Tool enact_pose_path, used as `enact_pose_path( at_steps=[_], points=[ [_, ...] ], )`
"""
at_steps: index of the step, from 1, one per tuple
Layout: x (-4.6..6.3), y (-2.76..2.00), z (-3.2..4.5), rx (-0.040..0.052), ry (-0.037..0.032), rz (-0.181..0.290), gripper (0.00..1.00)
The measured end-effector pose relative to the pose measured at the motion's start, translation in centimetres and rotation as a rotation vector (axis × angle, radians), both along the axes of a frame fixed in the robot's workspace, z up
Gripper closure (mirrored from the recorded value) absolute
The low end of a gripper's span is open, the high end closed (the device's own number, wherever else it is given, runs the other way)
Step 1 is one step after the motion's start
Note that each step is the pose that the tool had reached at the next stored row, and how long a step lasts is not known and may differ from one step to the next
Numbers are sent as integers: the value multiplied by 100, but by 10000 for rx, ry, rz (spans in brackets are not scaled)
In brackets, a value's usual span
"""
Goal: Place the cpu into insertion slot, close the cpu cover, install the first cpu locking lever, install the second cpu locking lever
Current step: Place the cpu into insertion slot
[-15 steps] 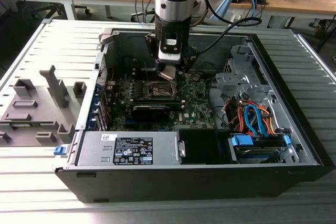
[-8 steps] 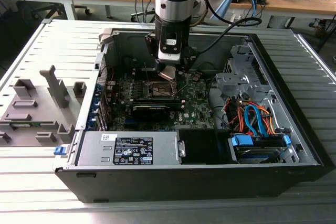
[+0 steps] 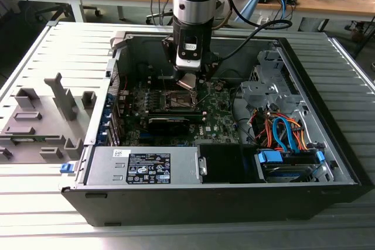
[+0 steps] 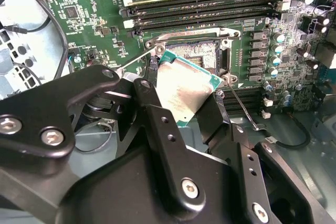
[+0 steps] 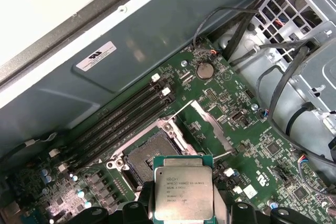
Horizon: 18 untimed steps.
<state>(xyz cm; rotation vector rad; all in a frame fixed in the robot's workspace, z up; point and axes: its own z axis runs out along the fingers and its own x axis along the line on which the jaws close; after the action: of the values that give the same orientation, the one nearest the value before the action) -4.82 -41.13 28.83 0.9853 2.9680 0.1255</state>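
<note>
My gripper (image 3: 186, 80) is shut on the cpu (image 3: 187, 82), a small silvery square chip held tilted just above the motherboard inside the open computer case. In the second wrist view the black fingers (image 4: 151, 103) clamp the cpu (image 4: 184, 90) by two opposite edges. The insertion slot (image 4: 202, 51) lies uncovered a little beyond it. In the first wrist view the cpu (image 5: 183, 192) hangs short of the dark square insertion slot (image 5: 146, 157). The cpu cover (image 5: 209, 123) stands swung up beside the slot. A thin wire locking lever (image 4: 244, 107) sticks out, unlatched.
Long black memory slots (image 5: 121, 121) run along the socket's far side. A black graphics card (image 3: 170, 122) and the power supply (image 3: 143, 165) lie nearer the case front. Orange and blue cables (image 3: 281, 133) fill the drive bay on the exterior view's right. Grey fixtures (image 3: 41, 115) stand outside the case.
</note>
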Motion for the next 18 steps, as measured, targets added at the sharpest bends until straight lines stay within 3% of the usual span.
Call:
enact_pose_path(
  at_steps=[18],
  points=[
    [0,0,0,-1,0,-146,46]
  ],
)
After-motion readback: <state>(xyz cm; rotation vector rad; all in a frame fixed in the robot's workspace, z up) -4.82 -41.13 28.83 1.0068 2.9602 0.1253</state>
